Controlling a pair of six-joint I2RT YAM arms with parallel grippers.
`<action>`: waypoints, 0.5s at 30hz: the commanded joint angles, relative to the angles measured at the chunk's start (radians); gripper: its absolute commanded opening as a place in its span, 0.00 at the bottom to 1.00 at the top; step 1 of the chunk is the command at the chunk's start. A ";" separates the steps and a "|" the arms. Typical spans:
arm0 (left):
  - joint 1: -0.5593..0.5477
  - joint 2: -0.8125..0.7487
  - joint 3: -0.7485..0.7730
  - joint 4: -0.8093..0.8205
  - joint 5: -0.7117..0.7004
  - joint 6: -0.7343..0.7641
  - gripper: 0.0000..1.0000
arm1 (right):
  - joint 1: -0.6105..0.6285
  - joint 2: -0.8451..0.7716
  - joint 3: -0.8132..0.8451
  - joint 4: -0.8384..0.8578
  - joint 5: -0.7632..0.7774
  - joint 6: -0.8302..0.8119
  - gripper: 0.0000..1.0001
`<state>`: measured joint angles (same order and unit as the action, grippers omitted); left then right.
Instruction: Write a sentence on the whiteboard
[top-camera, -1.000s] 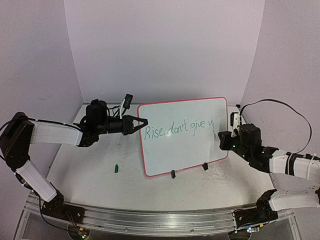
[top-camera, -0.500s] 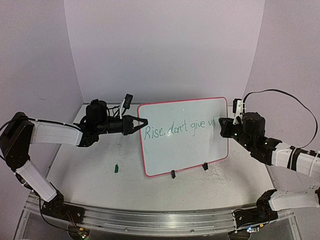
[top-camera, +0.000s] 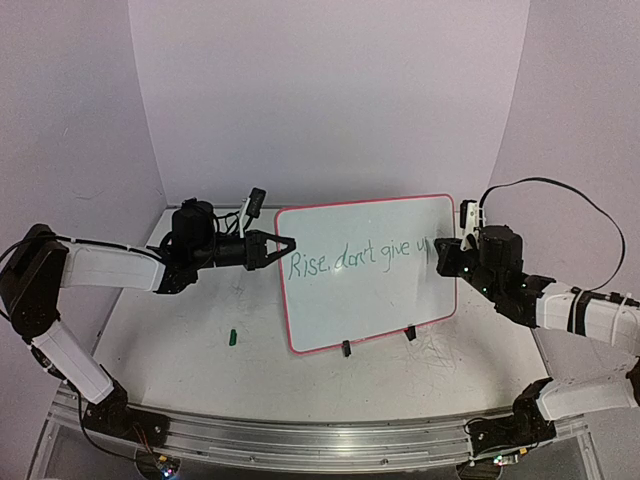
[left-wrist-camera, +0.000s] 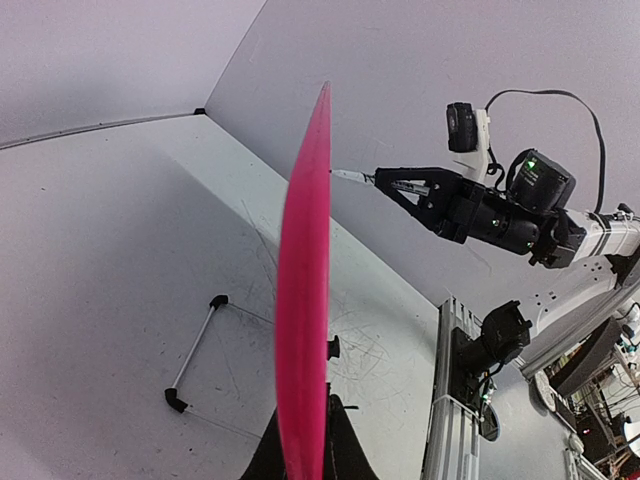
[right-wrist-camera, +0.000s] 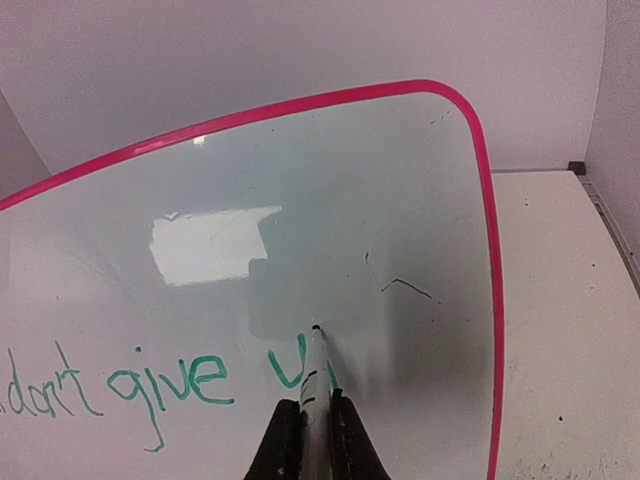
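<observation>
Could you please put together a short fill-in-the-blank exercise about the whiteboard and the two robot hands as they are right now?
1. The writing on the whiteboard is ____ in colour.
2. The left hand is shut on the board's ____ edge.
3. The right hand holds a ____ with its tip at the board.
4. The last complete word written is ____.
Missing words: green; left; marker; give.

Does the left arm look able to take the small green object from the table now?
Probably not yet: the left gripper is shut on the whiteboard at its edge. The green object itself lies uncovered close by.
</observation>
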<state>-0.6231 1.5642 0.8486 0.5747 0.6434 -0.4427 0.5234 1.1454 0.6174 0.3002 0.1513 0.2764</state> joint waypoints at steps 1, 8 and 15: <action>0.018 -0.038 -0.006 -0.037 -0.092 0.080 0.00 | -0.007 0.012 0.034 0.043 0.005 -0.008 0.00; 0.019 -0.039 -0.005 -0.036 -0.091 0.081 0.00 | -0.007 0.005 0.022 0.034 0.063 0.011 0.00; 0.019 -0.042 -0.007 -0.036 -0.095 0.081 0.00 | -0.007 -0.006 0.003 0.005 0.062 0.021 0.00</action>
<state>-0.6231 1.5639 0.8486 0.5747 0.6434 -0.4419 0.5217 1.1465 0.6170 0.3034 0.1944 0.2863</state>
